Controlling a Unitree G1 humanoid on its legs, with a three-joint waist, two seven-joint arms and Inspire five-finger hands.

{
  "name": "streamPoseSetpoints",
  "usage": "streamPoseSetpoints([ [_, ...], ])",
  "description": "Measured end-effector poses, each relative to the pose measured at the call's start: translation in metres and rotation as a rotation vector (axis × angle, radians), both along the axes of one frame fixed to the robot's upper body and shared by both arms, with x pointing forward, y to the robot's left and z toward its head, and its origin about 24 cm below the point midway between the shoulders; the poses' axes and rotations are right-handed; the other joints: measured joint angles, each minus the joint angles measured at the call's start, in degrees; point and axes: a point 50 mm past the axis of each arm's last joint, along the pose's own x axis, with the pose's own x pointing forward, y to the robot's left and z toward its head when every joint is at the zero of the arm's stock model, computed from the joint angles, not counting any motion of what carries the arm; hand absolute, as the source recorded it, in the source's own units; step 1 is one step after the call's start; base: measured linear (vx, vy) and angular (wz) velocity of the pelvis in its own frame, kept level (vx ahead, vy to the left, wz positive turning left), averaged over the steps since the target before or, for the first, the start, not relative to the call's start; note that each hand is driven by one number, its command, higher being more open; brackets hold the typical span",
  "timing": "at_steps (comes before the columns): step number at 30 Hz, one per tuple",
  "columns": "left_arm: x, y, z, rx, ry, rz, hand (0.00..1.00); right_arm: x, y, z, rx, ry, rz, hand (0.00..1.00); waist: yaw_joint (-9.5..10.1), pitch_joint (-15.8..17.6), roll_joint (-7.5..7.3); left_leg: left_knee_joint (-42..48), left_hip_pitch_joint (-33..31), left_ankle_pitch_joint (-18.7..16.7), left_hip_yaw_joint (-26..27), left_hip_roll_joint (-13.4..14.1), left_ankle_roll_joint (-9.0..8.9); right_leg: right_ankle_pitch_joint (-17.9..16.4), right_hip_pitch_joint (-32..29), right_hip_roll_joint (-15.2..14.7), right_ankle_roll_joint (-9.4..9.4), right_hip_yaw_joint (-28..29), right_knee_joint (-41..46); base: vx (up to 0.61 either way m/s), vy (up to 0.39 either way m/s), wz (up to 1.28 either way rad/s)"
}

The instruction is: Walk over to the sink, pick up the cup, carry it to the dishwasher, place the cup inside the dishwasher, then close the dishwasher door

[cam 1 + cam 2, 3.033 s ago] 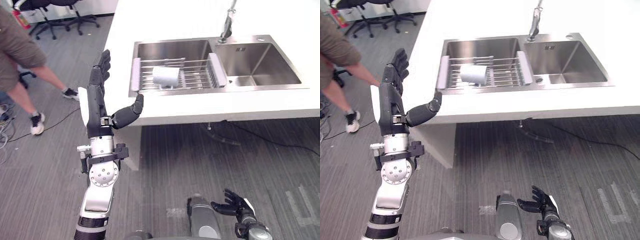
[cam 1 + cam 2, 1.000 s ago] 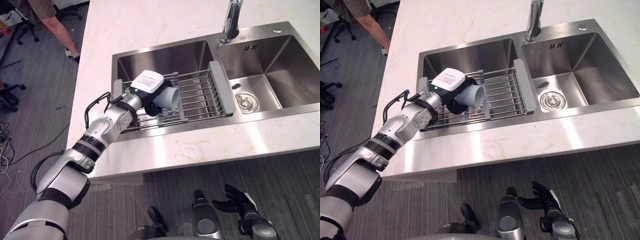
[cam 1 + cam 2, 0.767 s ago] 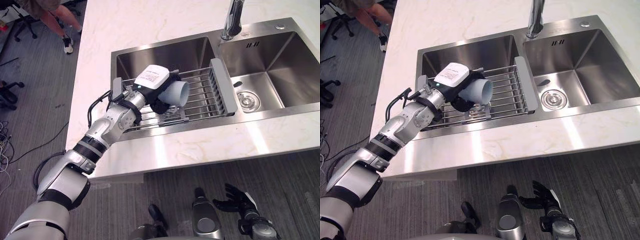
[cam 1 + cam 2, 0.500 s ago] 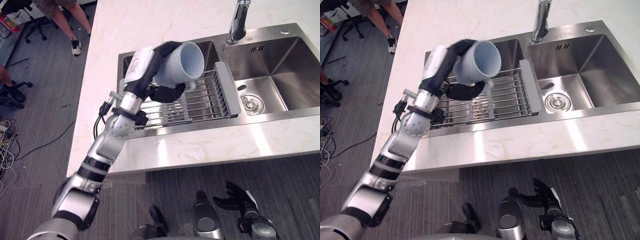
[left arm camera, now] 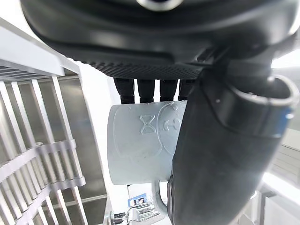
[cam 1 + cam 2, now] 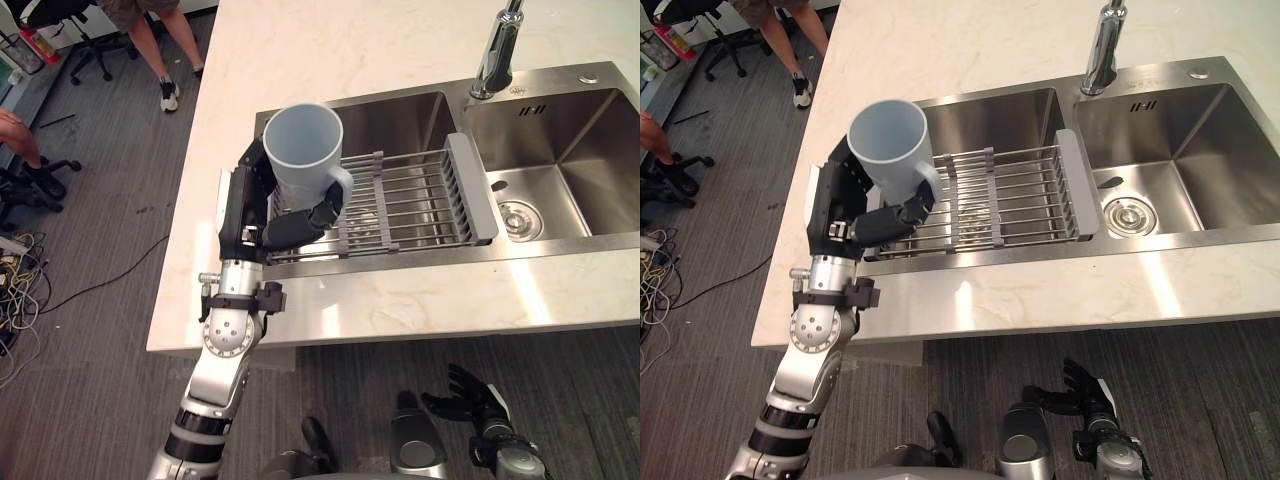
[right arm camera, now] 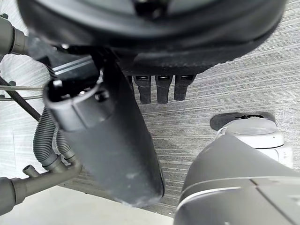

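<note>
A pale grey-blue cylindrical cup (image 6: 305, 150) is held upright in the dark left hand (image 6: 245, 205), fingers wrapped behind it and thumb curled across its lower front, above the left end of the grey wire rack (image 6: 410, 205) in the stainless steel sink (image 6: 395, 110). The right hand (image 6: 478, 400) hangs low, fingers loosely spread, empty. Though the cup seems gripped along most of its height, it could be tipped loose during the walk, or knocked against the white marble counter (image 6: 330, 40).
</note>
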Motion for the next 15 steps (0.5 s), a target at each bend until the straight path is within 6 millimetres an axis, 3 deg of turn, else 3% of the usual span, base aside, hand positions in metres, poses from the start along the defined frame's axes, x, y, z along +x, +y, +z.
streamPoseSetpoints([
  [4,-0.003,-0.003,-0.003,0.004,0.009,-0.01,0.3,0.005,0.009,0.001,0.011,-0.023,0.0,0.9,0.84,-0.6,-1.08,4.5,-3.1,-2.4,1.1,0.9,0.66,1.4,-1.9,0.0,0.96,2.0,-0.3,0.01,0.017,-0.19],
  [7,-0.006,-0.009,-0.002,0.002,0.002,-0.03,0.3,0.003,0.024,-0.003,0.036,-0.019,0.009,0.9,1.38,-1.3,-2.92,9.3,-6.5,-4.1,-0.2,1.8,1.18,2.0,-2.8,-0.1,1.64,1.8,0.5,-0.03,0.01,0.21],
  [8,-0.006,-0.011,-0.002,-0.002,0.003,-0.036,0.3,0.0,0.026,-0.005,0.038,-0.008,0.018,0.9,2.08,-1.5,-3.36,10.3,-7.1,-4.2,-0.7,1.8,1.36,2.7,-2.4,0.0,2.95,1.7,0.3,-0.06,0.026,0.2],
  [9,-0.006,-0.012,-0.001,-0.01,-0.001,-0.035,0.3,-0.001,0.027,-0.006,0.037,-0.004,0.024,0.9,2.84,-2.0,-3.19,10.8,-8.1,-4.3,-1.3,2.8,1.9,3.2,-1.6,0.4,6.18,2.2,-1.2,-0.06,0.021,0.3],
  [10,-0.005,-0.012,0.0,-0.011,-0.008,-0.033,0.3,0.001,0.03,-0.006,0.044,-0.01,0.025,0.9,3.1,-1.9,-3.42,11.2,-8.5,-4.3,-2.2,3.0,2.19,0.6,-2.0,0.4,6.9,3.3,2.3,-0.06,-0.01,0.73],
  [11,-0.006,-0.012,-0.002,0.0,0.0,-0.028,0.3,-0.005,0.034,-0.01,0.057,0.013,0.026,0.9,3.35,-2.4,-4.61,12.6,-9.1,-4.0,-4.7,2.6,2.47,-4.4,-1.8,0.2,6.59,5.0,11.9,-0.03,-0.1,0.87],
  [12,-0.008,-0.01,-0.007,-0.002,0.02,-0.019,0.3,-0.009,0.037,-0.012,0.061,0.032,0.043,0.9,4.86,-3.0,-5.75,14.0,-9.8,-3.9,-5.9,2.4,2.42,-6.9,-0.2,0.5,6.64,6.0,15.4,-0.05,-0.137,0.82],
  [13,-0.009,-0.008,-0.009,-0.004,0.029,-0.008,0.3,-0.009,0.039,-0.013,0.059,0.036,0.057,0.9,5.69,-3.5,-6.19,14.9,-11.0,-3.9,-6.4,2.3,2.41,-7.7,0.5,0.7,5.98,6.6,14.5,-0.07,-0.21,0.56],
  [15,-0.009,-0.004,-0.01,-0.009,0.037,0.016,0.3,0.001,0.041,-0.01,0.054,0.013,0.07,0.9,7.56,-3.9,-6.55,17.4,-15.1,-3.2,-8.9,2.5,1.77,-9.9,1.3,1.8,2.86,7.3,10.2,-0.13,-0.187,0.56],
])
